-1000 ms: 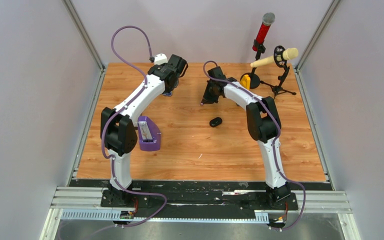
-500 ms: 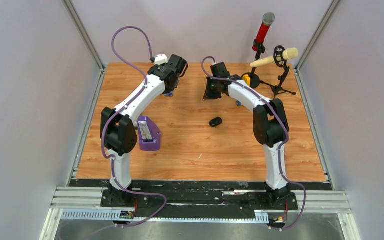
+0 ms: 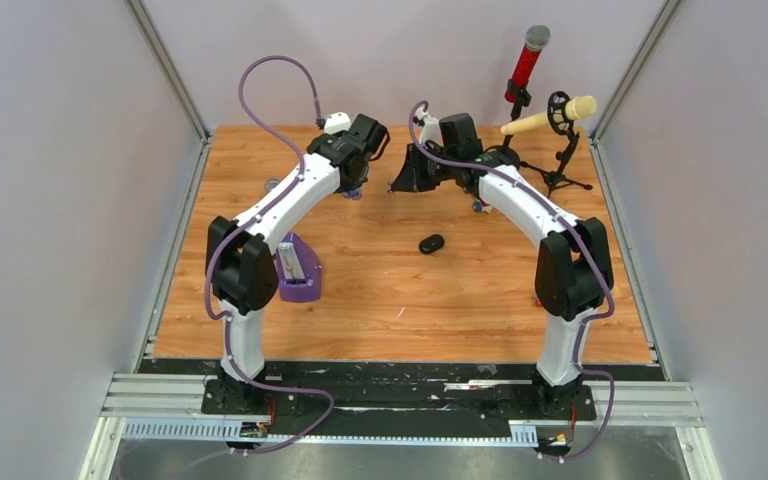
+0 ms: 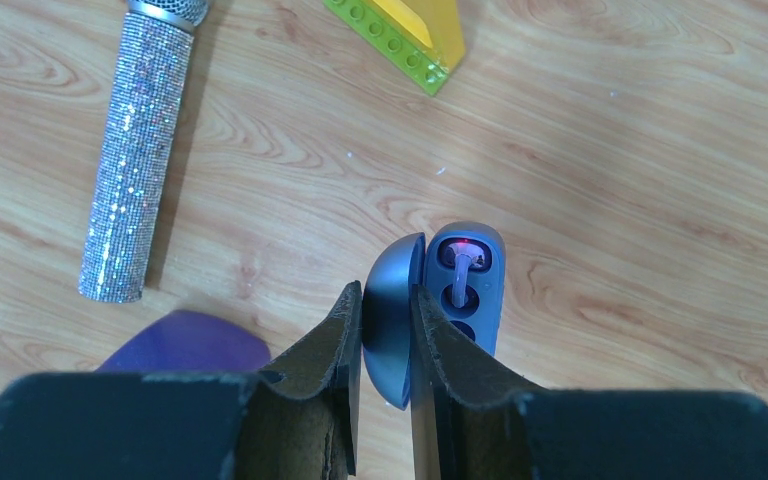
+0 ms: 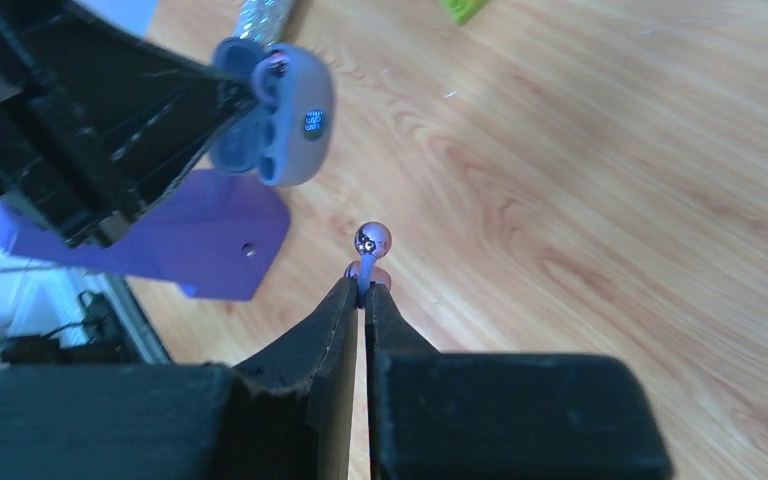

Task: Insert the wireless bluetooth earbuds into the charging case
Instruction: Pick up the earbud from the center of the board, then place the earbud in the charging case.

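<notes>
Losing the lower end of the charging case [image 4: 470,285] behind the left pincer [image 4: 385,300] in its wrist view. Also tucking a purple shape [image 4: 185,340] behind that pincer. Chopping off the glitter microphone [image 4: 138,150] and the yellow-green block [image 4: 405,35] at the top edge. Burying the stem of the earbud [image 5: 372,240] inside the right pincer [image 5: 363,290]. Struggling to make out charging case or earbud from the top view, way too small.

The left gripper [image 4: 385,298], at 6 o'clock, pinches the domed lid [image 4: 390,335] of an open blue-grey charging case [image 4: 470,300] near centre. A pinkish earbud [image 4: 463,256] sits in its top well, by a red glow. On the wooden table [image 4: 640,200] lie a glittery silver microphone [image 4: 135,170] at 10 o'clock, a yellow-green studded block [image 4: 410,35] at 12 o'clock and a purple shape [image 4: 185,345] at 8 o'clock.
</notes>
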